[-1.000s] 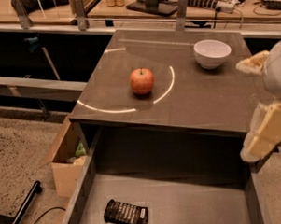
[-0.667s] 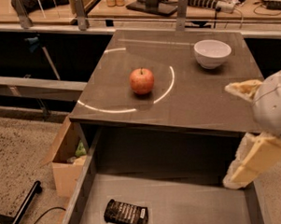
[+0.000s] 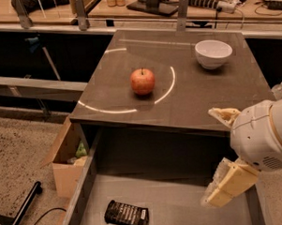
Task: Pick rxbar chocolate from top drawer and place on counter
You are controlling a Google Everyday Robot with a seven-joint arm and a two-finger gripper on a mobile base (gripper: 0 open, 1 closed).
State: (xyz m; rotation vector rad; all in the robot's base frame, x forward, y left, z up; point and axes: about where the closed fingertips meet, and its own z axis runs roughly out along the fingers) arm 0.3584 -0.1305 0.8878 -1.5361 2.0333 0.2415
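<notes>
Black shiny rxbar chocolate (image 3: 127,215) lies flat on the top drawer (image 3: 182,202) floor, down at 7 o'clock, near its side wall. The pincer (image 3: 212,156) hangs over the drawer's 3 o'clock side, jaws spread wide, holding nothing, well apart from the bar. My worry: that slick flat wrapper skids away, or the pincer clips the desk (image 3: 201,94) edge on the way across.
</notes>
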